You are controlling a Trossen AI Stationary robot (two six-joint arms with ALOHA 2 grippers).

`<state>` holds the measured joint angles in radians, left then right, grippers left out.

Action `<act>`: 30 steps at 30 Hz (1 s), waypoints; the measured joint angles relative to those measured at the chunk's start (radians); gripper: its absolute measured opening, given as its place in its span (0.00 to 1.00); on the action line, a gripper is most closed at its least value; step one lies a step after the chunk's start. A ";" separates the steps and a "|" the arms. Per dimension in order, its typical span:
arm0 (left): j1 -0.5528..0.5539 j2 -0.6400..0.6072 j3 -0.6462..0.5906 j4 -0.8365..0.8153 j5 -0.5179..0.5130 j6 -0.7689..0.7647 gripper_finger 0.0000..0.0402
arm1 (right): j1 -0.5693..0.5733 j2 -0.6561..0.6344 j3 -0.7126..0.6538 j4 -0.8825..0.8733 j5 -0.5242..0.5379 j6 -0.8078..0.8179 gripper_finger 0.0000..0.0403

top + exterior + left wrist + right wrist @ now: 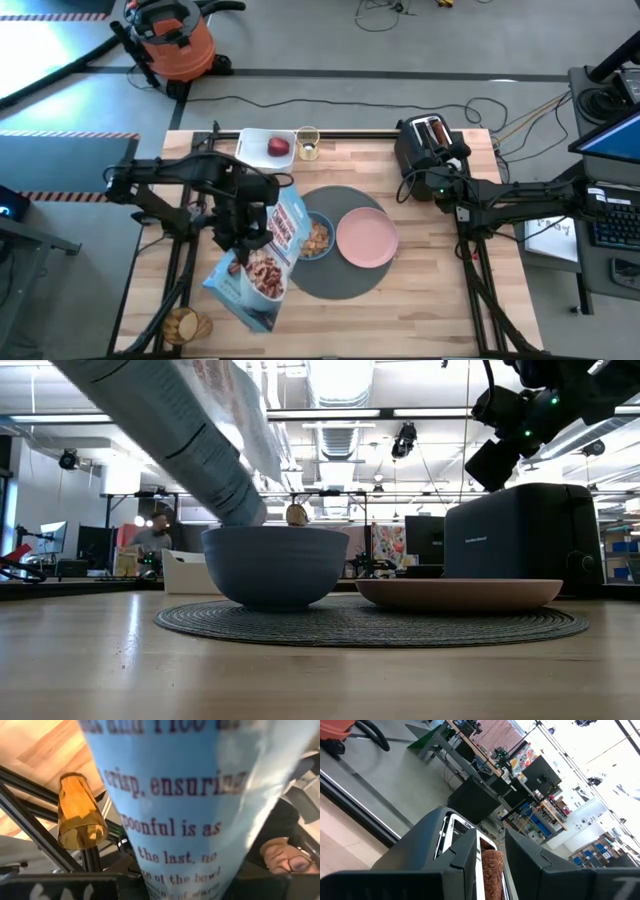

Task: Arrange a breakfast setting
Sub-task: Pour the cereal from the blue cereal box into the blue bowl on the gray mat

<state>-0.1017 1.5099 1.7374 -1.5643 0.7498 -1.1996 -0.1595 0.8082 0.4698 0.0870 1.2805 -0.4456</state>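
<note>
My left gripper (pixel 252 228) is shut on a blue cereal box (pixel 265 262), held tilted with its lower end (pixel 232 500) just above the left rim of the blue bowl (pixel 318 237). The bowl holds cereal and stands beside the pink plate (pixel 366 238) on the round dark grey mat (pixel 335 275). The red apple (pixel 279 148) lies on the white tray (pixel 262 140). The empty amber glass stands next to the tray. A toast slice (pixel 492 870) sticks up in the black toaster (pixel 430 145). My right gripper (pixel 442 186) is open just above the toaster. No spoon shows. My left gripper holds the cereal box about its middle (pixel 262 235), slanting down from the table's left, fingers across the box. The box is lifted clear and slants down toward the bowl, its printed face (pixel 185 820) filling the wrist view. The gripper body hides the fingers' exact place.
An empty amber glass lies at the table's near left corner. An orange shop vacuum (pixel 175 45) stands on the floor beyond the far edge. A person (pixel 155 532) shows in the room behind. Bare wood lies right of the mat.
</note>
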 joint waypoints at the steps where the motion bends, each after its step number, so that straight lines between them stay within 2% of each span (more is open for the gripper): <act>1: 0.000 0.003 0.000 0.009 0.000 0.011 0.25 | 0.000 0.000 0.000 0.000 0.000 0.000 0.23; 9: 0.001 0.031 0.000 0.016 0.023 0.091 0.25 | 0.000 0.000 0.000 0.000 0.000 0.000 0.23; 30: -0.010 0.039 0.001 -0.003 0.035 0.097 0.25 | 0.000 0.000 0.000 0.000 0.000 0.000 0.23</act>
<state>-0.1120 1.5490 1.7386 -1.5668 0.7844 -1.1029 -0.1593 0.8085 0.4697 0.0872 1.2804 -0.4458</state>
